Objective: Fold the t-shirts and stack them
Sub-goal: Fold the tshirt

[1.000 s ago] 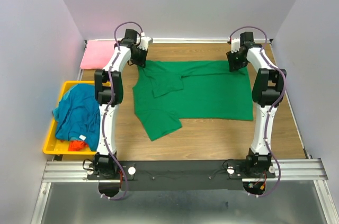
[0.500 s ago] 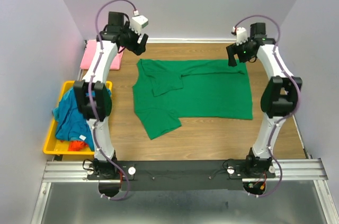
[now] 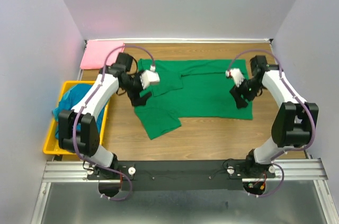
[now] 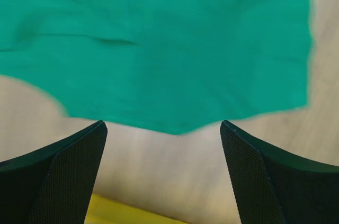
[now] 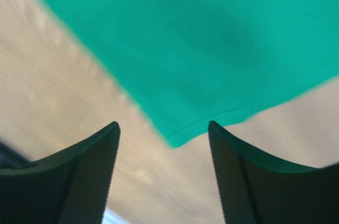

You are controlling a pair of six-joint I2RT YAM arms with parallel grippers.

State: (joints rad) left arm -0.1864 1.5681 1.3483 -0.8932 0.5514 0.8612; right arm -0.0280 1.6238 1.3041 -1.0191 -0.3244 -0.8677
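A bright green t-shirt [image 3: 201, 89] lies spread on the wooden table, one sleeve folded over its body. My left gripper [image 3: 136, 97] hovers at the shirt's left edge. Its jaws are open, with bare wood between them and the green hem [image 4: 175, 75] just ahead. My right gripper [image 3: 241, 99] is at the shirt's near right corner, open. That corner [image 5: 175, 136] lies between the fingertips without being pinched. A folded pink t-shirt [image 3: 100, 54] rests at the back left. A teal-blue t-shirt [image 3: 71, 107] is heaped in the yellow bin [image 3: 53, 147].
The yellow bin stands at the table's left edge, and its rim [image 4: 127, 214] shows just under my left gripper. White walls close in the table on three sides. The arm bases sit on a black rail [image 3: 180, 171] along the near edge.
Both grippers let go of the green shirt's back corners and opened. Both arms then swung toward the near side, rising over the shirt's left and right edges. The shirt has stayed put.
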